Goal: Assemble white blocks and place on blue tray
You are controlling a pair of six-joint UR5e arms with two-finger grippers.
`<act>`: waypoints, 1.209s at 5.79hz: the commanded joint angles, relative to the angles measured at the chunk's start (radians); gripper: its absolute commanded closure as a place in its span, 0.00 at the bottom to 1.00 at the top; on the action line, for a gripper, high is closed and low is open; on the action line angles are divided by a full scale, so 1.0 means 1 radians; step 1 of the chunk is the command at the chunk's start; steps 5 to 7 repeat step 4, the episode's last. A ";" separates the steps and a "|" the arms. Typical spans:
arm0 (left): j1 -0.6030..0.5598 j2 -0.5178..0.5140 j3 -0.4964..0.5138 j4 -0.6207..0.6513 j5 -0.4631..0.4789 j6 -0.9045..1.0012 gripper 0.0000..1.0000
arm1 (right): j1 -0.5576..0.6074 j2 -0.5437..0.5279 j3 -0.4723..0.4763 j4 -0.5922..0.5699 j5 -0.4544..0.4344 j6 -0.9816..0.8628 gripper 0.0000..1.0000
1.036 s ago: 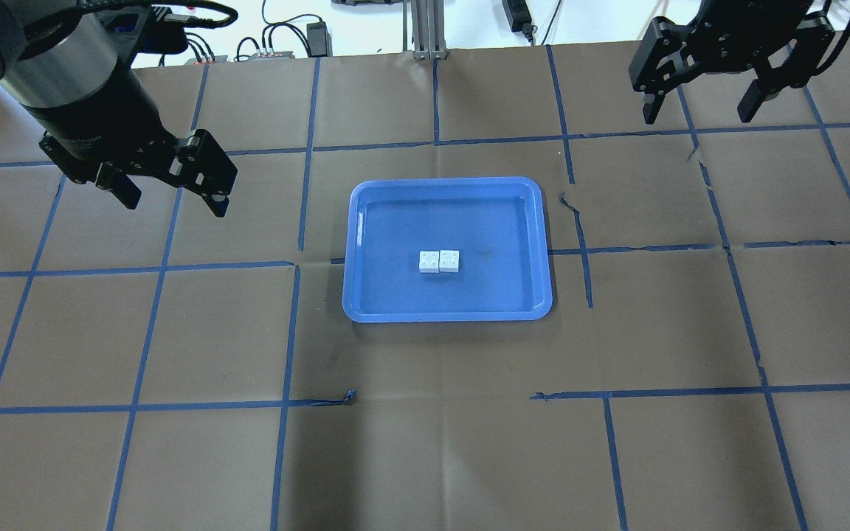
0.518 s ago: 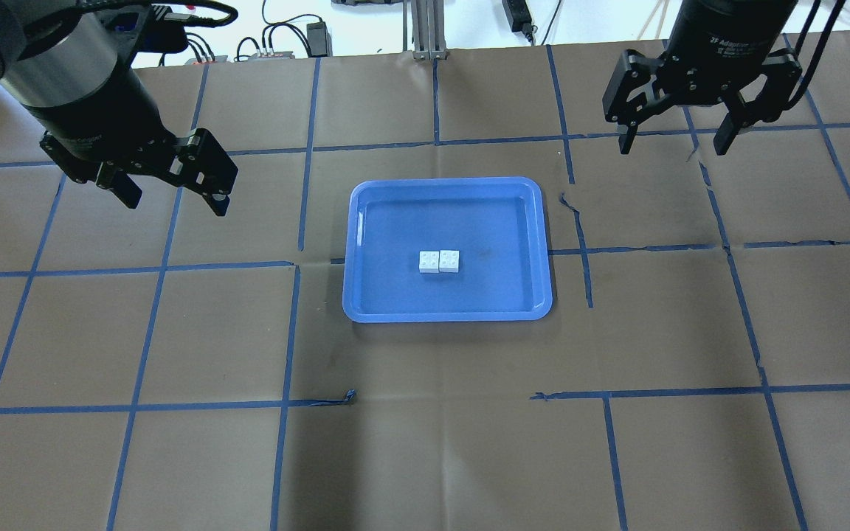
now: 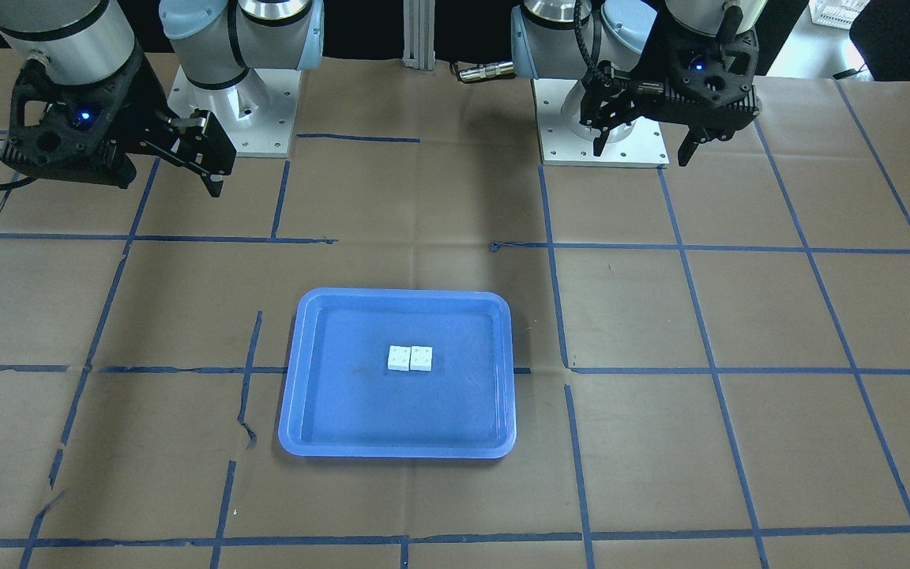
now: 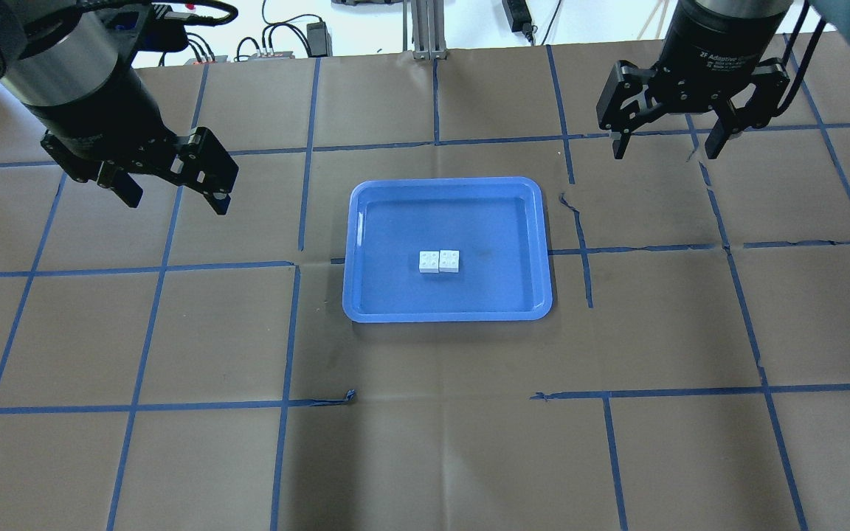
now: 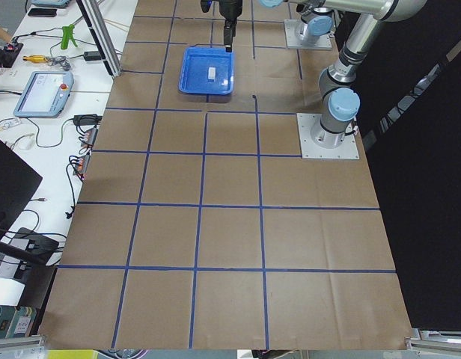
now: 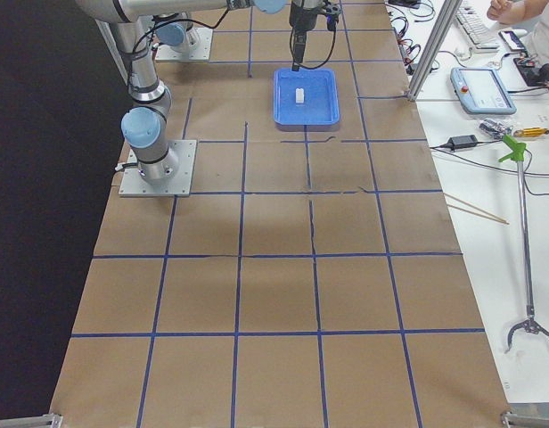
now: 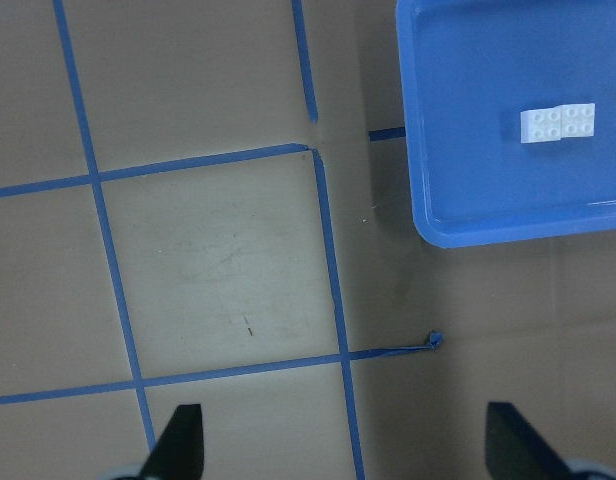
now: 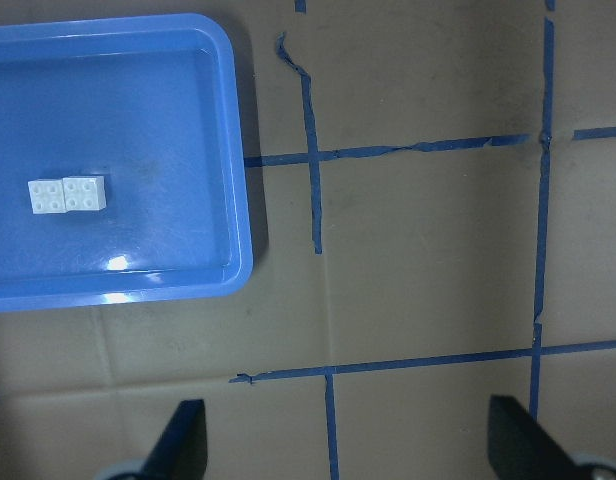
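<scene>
1. Since a second earlier, the right gripper had been brought lower and inward from the far right corner of the overhead view, while the left gripper was found where it had been.
2. On the right gripper, the jaws were spread wide and nothing was held between them; it was hung above bare brown paper, beyond the far right corner of the blue tray and well apart from it.
3. On the left gripper, the jaws were likewise parted and empty, and it was poised above the table off the tray's far left corner.
4. Both white blocks were seen on the tray floor near its middle, studs up, set side by side and touching.
5. One block was seen sitting slightly offset from the other in the wrist views; whether the two were actually clipped together or only pressed edge to edge could not be made out.
6. Flat on the paper-covered table the tray was laid, among the blue tape lines of the grid.
</scene>
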 commanded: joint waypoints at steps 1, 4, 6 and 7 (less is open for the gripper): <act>0.000 0.000 0.000 0.000 0.000 0.000 0.01 | -0.001 0.002 0.001 -0.002 0.000 -0.001 0.00; 0.000 0.001 0.000 -0.002 0.002 0.000 0.01 | -0.006 0.002 0.001 0.001 -0.002 -0.004 0.00; 0.000 0.001 0.000 -0.002 0.002 0.000 0.01 | -0.006 0.002 0.001 0.001 -0.002 -0.004 0.00; 0.000 0.001 0.000 -0.002 0.002 0.000 0.01 | -0.006 0.002 0.001 0.001 -0.002 -0.004 0.00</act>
